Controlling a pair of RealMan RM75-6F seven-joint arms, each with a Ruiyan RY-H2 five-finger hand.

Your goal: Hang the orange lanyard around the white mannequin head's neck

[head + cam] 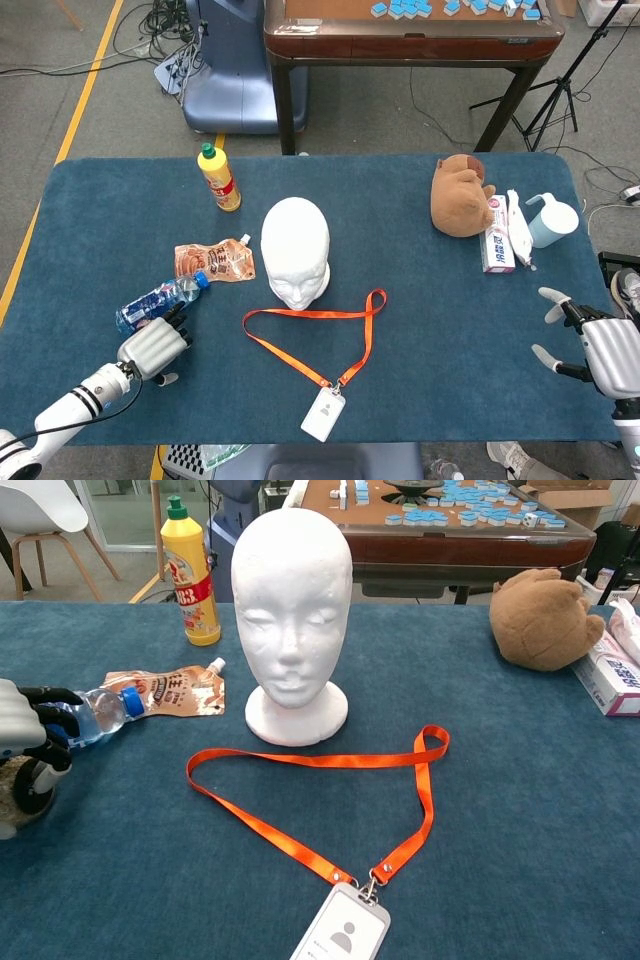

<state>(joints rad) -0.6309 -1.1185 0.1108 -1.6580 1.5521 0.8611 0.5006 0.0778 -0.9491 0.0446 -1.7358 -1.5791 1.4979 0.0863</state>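
Beyond our blue-clothed table (pixel 420 330) we see grey floor (pixel 120 100) with a yellow line (pixel 85 105), a dark wooden table (pixel 410 40) and loose cables (pixel 160 30).

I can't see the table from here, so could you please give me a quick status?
Left hand holding a round jar, right hand empty. Orange lanyard flat on table before mannequin head, not hung. Nothing blocking.

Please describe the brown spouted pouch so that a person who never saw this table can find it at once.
Start at the white mannequin head in the middle of the table. Left of its base lies the brown pouch, flat on the cloth. Unlike the clear water bottle and upright yellow bottle nearby, it is flat, with a white corner spout.
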